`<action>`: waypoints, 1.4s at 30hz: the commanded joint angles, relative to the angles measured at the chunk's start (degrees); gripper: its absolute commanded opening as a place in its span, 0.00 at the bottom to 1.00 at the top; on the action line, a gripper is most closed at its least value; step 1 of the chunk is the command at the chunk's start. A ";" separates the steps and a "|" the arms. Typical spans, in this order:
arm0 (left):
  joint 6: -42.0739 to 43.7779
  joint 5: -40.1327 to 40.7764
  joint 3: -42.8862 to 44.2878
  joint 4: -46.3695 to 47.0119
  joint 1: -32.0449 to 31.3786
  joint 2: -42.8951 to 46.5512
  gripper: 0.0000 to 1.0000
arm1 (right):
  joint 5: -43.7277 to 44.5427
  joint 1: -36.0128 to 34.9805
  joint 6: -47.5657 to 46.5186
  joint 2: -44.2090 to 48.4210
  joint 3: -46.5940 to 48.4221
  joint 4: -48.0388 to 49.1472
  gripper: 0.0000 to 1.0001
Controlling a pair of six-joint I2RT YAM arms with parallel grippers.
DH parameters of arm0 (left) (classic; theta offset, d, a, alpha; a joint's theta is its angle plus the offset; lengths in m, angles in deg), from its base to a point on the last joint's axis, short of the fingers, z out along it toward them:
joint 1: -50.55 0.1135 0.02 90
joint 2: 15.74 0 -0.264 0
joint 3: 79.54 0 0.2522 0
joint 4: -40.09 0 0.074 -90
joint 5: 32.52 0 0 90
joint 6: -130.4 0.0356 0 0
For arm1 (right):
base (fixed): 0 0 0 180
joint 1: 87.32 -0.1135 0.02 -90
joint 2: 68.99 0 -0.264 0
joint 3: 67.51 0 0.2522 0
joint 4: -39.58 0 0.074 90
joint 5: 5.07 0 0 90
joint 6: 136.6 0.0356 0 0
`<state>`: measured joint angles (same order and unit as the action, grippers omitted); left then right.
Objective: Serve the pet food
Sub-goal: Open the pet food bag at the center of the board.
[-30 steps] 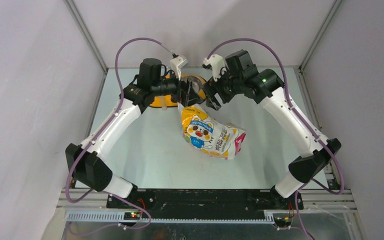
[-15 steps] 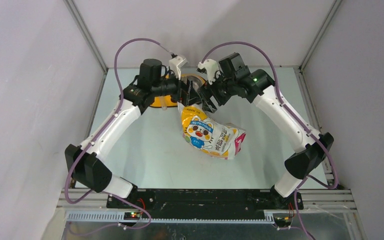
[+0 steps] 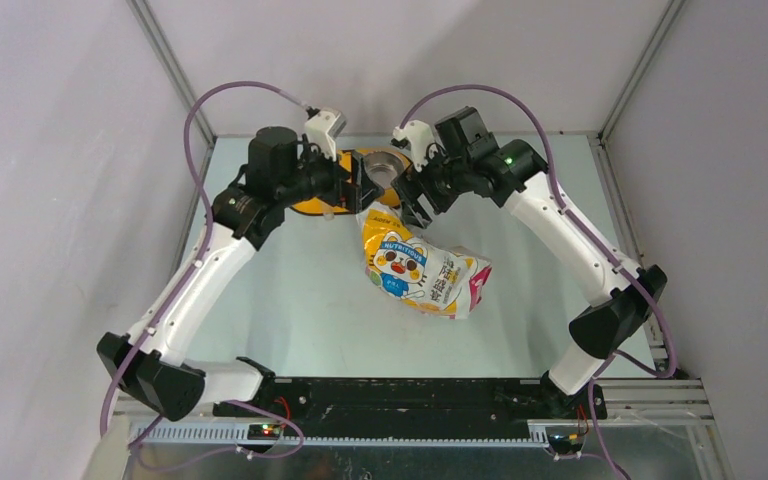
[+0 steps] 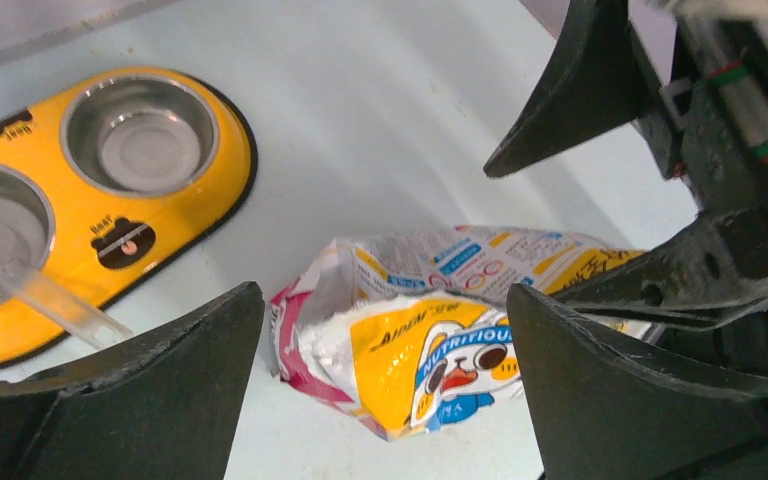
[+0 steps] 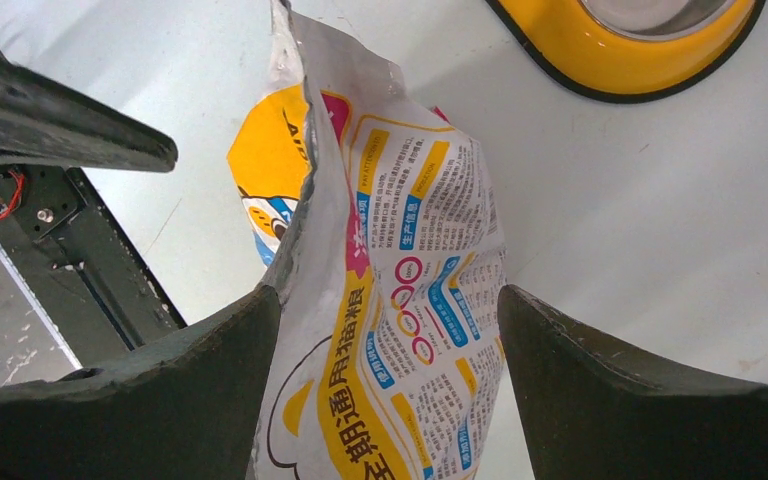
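The pet food bag (image 3: 422, 270) lies on the table (image 3: 290, 300) at mid-depth, cartoon-cat face up, with its pink-trimmed end nearer the arm bases and its ragged top end toward the two grippers. The right gripper (image 5: 388, 292) has its jaws spread to either side of that top edge, one finger touching the foil and the other clear of it. The left gripper (image 4: 382, 295) hovers just beside it, jaws spread wide and holding nothing. Beyond them sits the yellow double-bowl feeder (image 4: 222, 185), with a translucent scoop (image 4: 50, 300) resting in one bowl, its handle over the rim.
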<state>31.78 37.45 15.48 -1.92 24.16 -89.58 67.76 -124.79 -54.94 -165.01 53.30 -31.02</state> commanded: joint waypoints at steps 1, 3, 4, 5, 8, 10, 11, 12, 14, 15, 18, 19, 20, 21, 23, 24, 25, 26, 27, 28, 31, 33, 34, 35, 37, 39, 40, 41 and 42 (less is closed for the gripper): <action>-2.21 -1.09 -3.04 -0.80 -0.24 2.83 1.00 | -1.08 -0.86 0.60 0.70 0.88 0.85 0.83; -2.31 -1.82 -4.21 -0.52 -0.24 3.10 1.00 | -0.92 -0.85 0.60 0.70 0.81 0.82 0.83; -2.46 -2.18 -4.84 -0.08 -0.24 3.19 1.00 | -0.80 -0.94 0.60 0.64 0.76 0.84 0.83; -2.59 -2.45 -5.21 0.07 -0.24 3.25 1.00 | -0.46 -1.02 0.60 0.46 0.79 0.83 0.83; -3.46 -3.81 -6.51 1.44 -0.24 3.15 1.00 | 0.09 -1.14 0.60 0.12 0.64 0.85 0.83; -4.03 -4.42 -7.09 2.22 -0.24 2.91 1.00 | 0.54 -1.23 0.53 -0.28 0.57 0.93 0.83; -4.38 -4.58 -7.26 2.61 -0.24 2.83 1.00 | 0.82 -1.30 0.48 -0.38 0.50 0.94 0.83; -4.52 -5.00 -7.60 2.82 -0.24 2.65 1.00 | 0.86 -1.38 0.46 -0.45 0.46 0.94 0.83; -4.90 -5.61 -7.99 3.33 -0.28 2.47 1.00 | 1.38 -1.56 0.36 -0.41 0.38 0.98 0.83; -5.15 -5.96 -8.16 3.67 -0.30 2.43 1.00 | 1.89 -1.60 0.39 -0.44 0.37 1.05 0.83; -5.72 -6.92 -8.29 4.24 -0.37 2.08 1.00 | 5.25 -1.98 0.36 -0.61 0.12 1.58 0.83; -5.95 -7.38 -8.30 4.49 -0.45 1.98 1.00 | 5.67 -1.98 0.35 -0.77 0.11 1.67 0.83; -6.05 -7.56 -8.35 4.64 -0.47 1.89 1.00 | 6.23 -1.99 0.30 -0.71 -0.01 1.75 0.82; -6.18 -7.83 -8.38 4.79 -0.53 1.88 1.00 | 6.38 -1.94 0.26 -0.73 -0.05 1.78 0.81; -6.23 -7.99 -8.50 4.91 -0.66 1.86 1.00 | 6.51 -1.93 0.28 -0.48 -0.22 2.00 0.80; -6.23 -8.04 -8.53 4.93 -0.74 1.82 1.00 | 6.42 -1.84 0.22 -0.19 -0.27 2.13 0.79; -6.30 -8.12 -8.67 5.06 -0.75 1.84 1.00 | 6.34 -1.83 0.16 0.02 -0.26 2.15 0.79; -6.31 -8.20 -8.75 5.14 -0.76 1.79 1.00 | 6.14 -1.82 0.07 0.37 -0.32 2.21 0.79; -6.38 -8.25 -8.85 5.18 -0.77 1.71 1.00 | 5.98 -1.82 -0.10 0.70 -0.33 2.19 0.79; -6.44 -8.30 -8.93 5.25 -0.81 1.70 1.00 | 5.54 -1.75 -0.10 0.86 -0.32 2.15 0.79; -6.56 -8.52 -9.09 5.54 -0.85 1.60 1.00 | 3.77 -1.37 -0.20 1.64 -0.19 2.09 0.79; -6.62 -8.61 -9.17 5.57 -0.93 1.52 1.00 | 2.45 -1.07 -0.18 2.15 -0.06 1.95 0.80; -6.66 -8.68 -9.18 5.71 -0.94 1.52 1.00 | 2.12 -0.96 -0.12 2.31 -0.03 1.93 0.80; -6.66 -8.65 -9.18 5.68 -1.01 1.51 1.00 | 1.74 -0.79 -0.02 2.55 0.04 1.91 0.80; -6.65 -8.70 -9.18 5.69 -1.03 1.51 1.00 | 1.61 -0.26 0.17 2.85 0.10 2.05 0.80; -6.71 -8.66 -9.18 5.74 -1.03 1.51 1.00 | 1.57 0.20 0.36 3.01 0.03 2.14 0.80; -6.73 -8.69 -9.14 5.70 -1.10 1.49 1.00 | 1.55 0.56 0.41 2.97 -0.03 2.12 0.80; -6.75 -8.70 -9.16 5.69 -1.11 1.50 1.00 | 1.53 0.69 0.42 2.87 -0.10 2.10 0.80; -6.76 -8.75 -9.13 5.68 -1.11 1.46 1.00 | 1.53 0.90 0.43 2.69 -0.20 2.15 0.80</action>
<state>26.75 31.79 6.62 1.84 24.14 -88.10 70.07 -124.90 -54.94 -164.47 53.10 -30.61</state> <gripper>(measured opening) 0.996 0.801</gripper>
